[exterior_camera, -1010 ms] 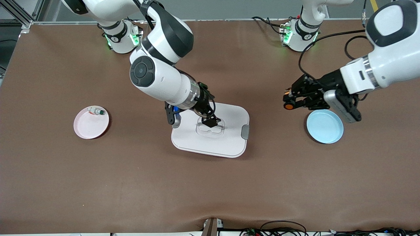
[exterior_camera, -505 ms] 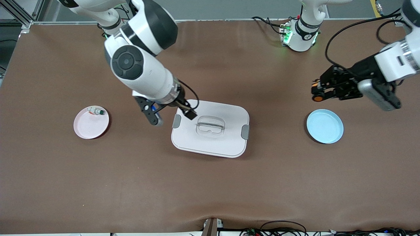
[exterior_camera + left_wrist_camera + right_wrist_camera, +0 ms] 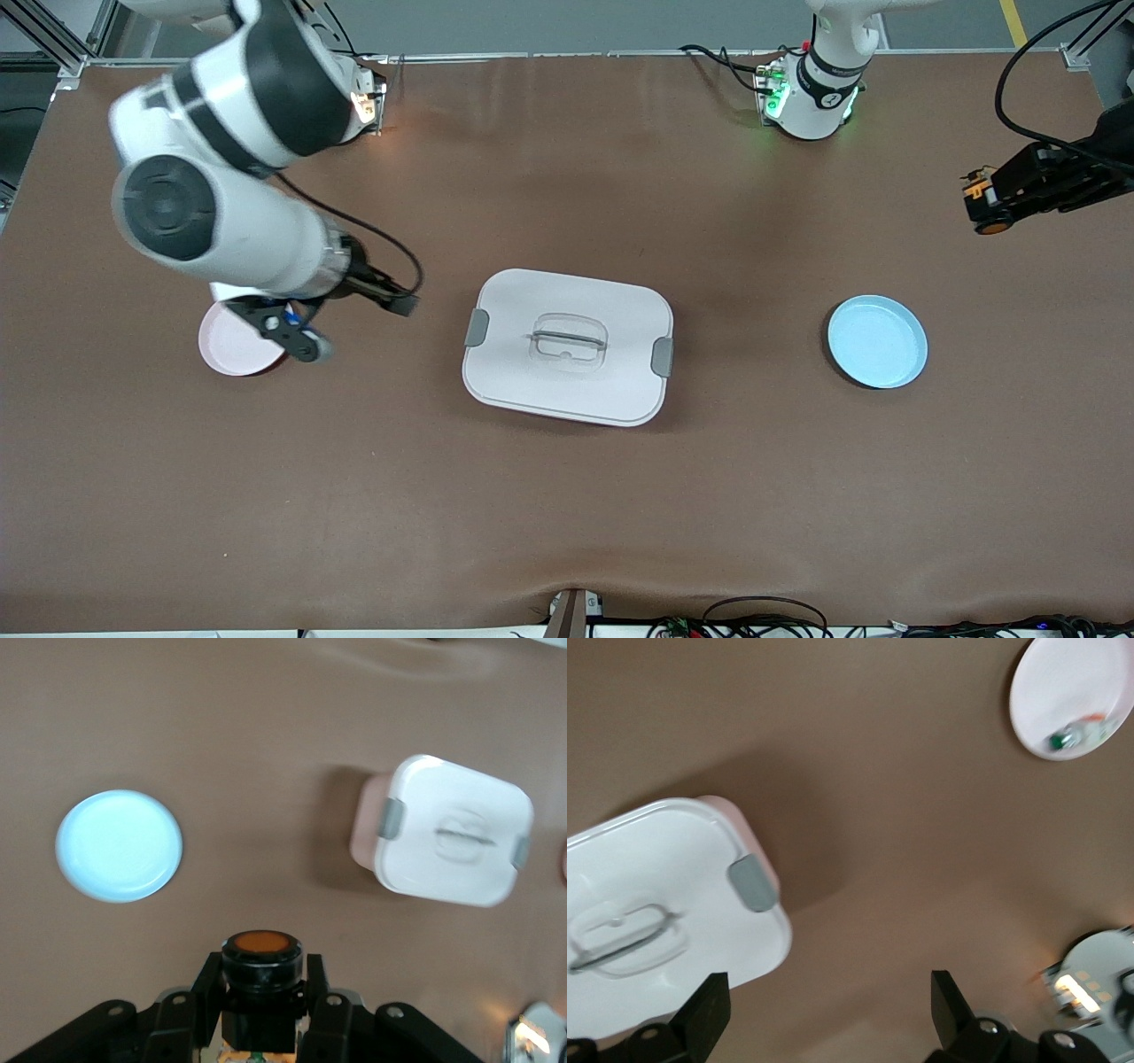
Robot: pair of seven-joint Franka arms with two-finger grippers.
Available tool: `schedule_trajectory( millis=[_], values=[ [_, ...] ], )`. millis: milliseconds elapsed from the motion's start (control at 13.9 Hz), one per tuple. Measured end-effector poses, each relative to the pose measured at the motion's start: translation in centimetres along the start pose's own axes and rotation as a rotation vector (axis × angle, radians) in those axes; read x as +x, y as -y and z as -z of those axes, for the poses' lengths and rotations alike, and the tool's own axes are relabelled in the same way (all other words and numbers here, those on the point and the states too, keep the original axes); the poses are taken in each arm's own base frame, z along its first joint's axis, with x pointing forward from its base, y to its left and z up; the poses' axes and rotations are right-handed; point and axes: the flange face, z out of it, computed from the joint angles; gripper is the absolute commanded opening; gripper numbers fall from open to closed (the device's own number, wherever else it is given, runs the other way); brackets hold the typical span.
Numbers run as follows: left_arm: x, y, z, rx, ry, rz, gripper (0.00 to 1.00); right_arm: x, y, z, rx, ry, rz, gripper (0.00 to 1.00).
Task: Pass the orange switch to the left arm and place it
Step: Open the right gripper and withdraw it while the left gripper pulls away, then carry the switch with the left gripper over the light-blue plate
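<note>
The orange switch (image 3: 994, 227) is a small black cylinder with an orange cap (image 3: 261, 943). My left gripper (image 3: 983, 211) is shut on it, up in the air over the bare table at the left arm's end, well away from the box. The white box (image 3: 567, 347) with grey clips sits mid-table, and it shows in the left wrist view (image 3: 452, 833) too. My right gripper (image 3: 350, 321) hangs open and empty over the table between the box and the pink plate (image 3: 232, 354). In the right wrist view its wide-apart fingers (image 3: 709, 1014) frame bare table beside the box (image 3: 664, 904).
A blue plate (image 3: 877, 341) lies between the box and the left arm's end of the table, seen also as the blue plate (image 3: 120, 846) in the left wrist view. The pink plate (image 3: 1072, 691) holds a small green-capped switch (image 3: 1063, 740). Cables run along the front edge.
The right gripper has swung from above the box lid toward the pink plate, staying open. The left gripper has carried the orange switch away from the box toward the left arm's end of the table.
</note>
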Motion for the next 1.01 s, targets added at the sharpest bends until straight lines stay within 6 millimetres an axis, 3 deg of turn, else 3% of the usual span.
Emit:
schedule_trajectory(
  millis=[144, 433, 793, 1010],
  values=[
    [-0.7, 0.4, 0.4, 0.029, 0.014, 0.161, 0.01, 2.3, -3.8, 1.2, -0.035, 0.004, 0.098, 1.0],
    [-0.8, 2.9, 0.3, 0.1, 0.019, 0.6, 0.01, 5.9, -9.6, 2.9, -0.042, 0.01, 0.256, 1.0],
    [0.6, 6.1, -3.4, 0.183, 0.006, 0.923, 0.0, 9.9, -15.8, 3.5, -0.069, 0.027, 0.383, 1.0],
    [1.7, 8.2, -7.2, 0.241, -0.064, 1.094, 0.0, 11.3, -19.4, 4.2, -0.057, 0.041, 0.378, 1.0]
  ],
)
